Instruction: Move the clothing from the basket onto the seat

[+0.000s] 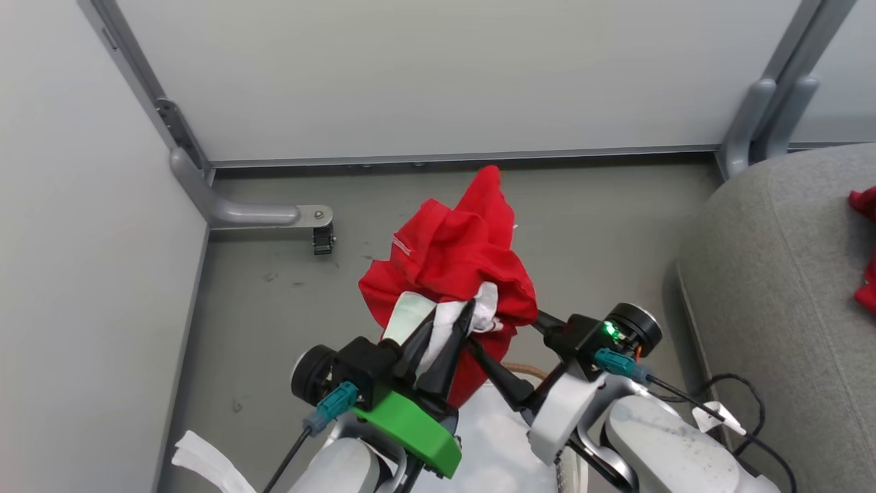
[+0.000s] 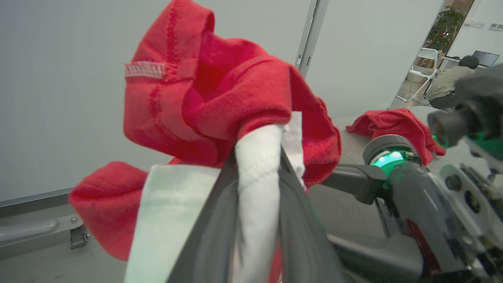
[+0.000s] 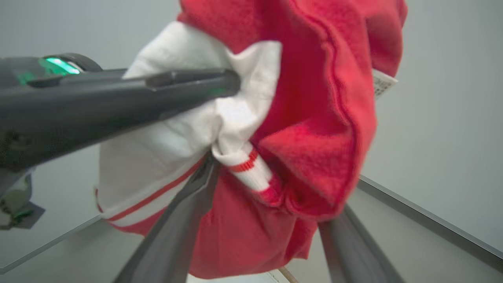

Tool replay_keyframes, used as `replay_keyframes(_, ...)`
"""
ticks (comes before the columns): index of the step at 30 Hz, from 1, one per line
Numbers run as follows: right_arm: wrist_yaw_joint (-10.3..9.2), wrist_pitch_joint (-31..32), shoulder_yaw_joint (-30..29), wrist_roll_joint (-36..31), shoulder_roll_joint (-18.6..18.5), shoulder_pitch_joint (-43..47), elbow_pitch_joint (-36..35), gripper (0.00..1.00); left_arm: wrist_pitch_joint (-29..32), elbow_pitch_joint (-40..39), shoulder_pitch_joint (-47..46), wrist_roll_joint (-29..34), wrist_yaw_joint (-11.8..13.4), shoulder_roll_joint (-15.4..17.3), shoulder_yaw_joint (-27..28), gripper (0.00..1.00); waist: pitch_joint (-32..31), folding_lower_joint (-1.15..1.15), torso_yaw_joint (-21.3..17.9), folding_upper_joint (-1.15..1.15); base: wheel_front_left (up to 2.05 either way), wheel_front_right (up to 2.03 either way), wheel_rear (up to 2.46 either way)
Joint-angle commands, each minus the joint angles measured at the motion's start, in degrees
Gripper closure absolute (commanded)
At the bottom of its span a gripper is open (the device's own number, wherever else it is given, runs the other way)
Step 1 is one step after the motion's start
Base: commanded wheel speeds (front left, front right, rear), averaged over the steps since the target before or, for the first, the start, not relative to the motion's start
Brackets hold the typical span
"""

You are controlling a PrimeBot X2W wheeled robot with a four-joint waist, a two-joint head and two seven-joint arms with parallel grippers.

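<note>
Well left of seat (image 1: 773, 287): left gripper (image 1: 448, 320) was clamped on white fold of striped garment (image 1: 452, 260), probably to keep bundle high so hem hung free above basket (image 1: 534, 371). Left forearm rose from below, fingers pointing up and forward. Nearer seat: right gripper (image 3: 271, 192), jaws spread wide, straddled lower cloth without pinching; likely steadying it for carry. On seat itself: plain red garment (image 1: 864, 246) already lay delivered.

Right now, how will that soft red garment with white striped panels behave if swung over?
Probably floppy: the red-and-white garment droops in folds around the left gripper. Likely light: one pinch on white fabric holds it. It may catch the right gripper's open fingers.
</note>
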Motion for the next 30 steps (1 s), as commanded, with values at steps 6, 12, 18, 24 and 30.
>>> replay_keyframes(6, -0.07, -0.15, -0.49, 1.41, 1.84, -0.69, 0.82, 1.00, -0.07, 1.06, -0.69, -1.44, -0.17, 0.06, -2.26, 1.00, 0.26, 0.00, 1.92, 0.00, 0.00, 0.00, 0.00)
replay_keyframes(12, -0.08, -0.20, -5.17, 0.65, 2.41, 2.40, -0.47, 1.00, -0.07, 1.53, -0.13, -0.49, -0.17, 0.15, 0.00, 0.36, 0.37, 0.00, 0.11, 0.00, 0.00, 0.00, 0.00)
replay_keyframes(18, -0.07, -0.20, -9.22, 0.18, 3.05, 5.75, -3.78, 1.00, -0.07, 1.50, 1.39, 1.41, -0.17, 0.11, 3.18, 0.00, -0.03, 0.00, -6.82, 0.00, 0.00, 0.00, 0.00)
replay_keyframes(24, -0.07, -0.20, -12.72, -0.06, 3.33, 8.47, -6.35, 1.00, -0.08, 1.91, 1.95, 2.57, -0.16, 0.19, 5.19, 0.00, 0.24, 0.00, -17.30, 0.00, 0.00, 0.00, 0.00)
replay_keyframes(30, -0.07, -0.20, -15.78, -0.23, 4.15, 10.97, -7.48, 1.00, -0.08, 1.88, 1.85, 3.43, -0.16, 0.20, 5.84, 0.00, 0.80, 0.00, -26.14, 0.00, 0.00, 0.00, 0.00)
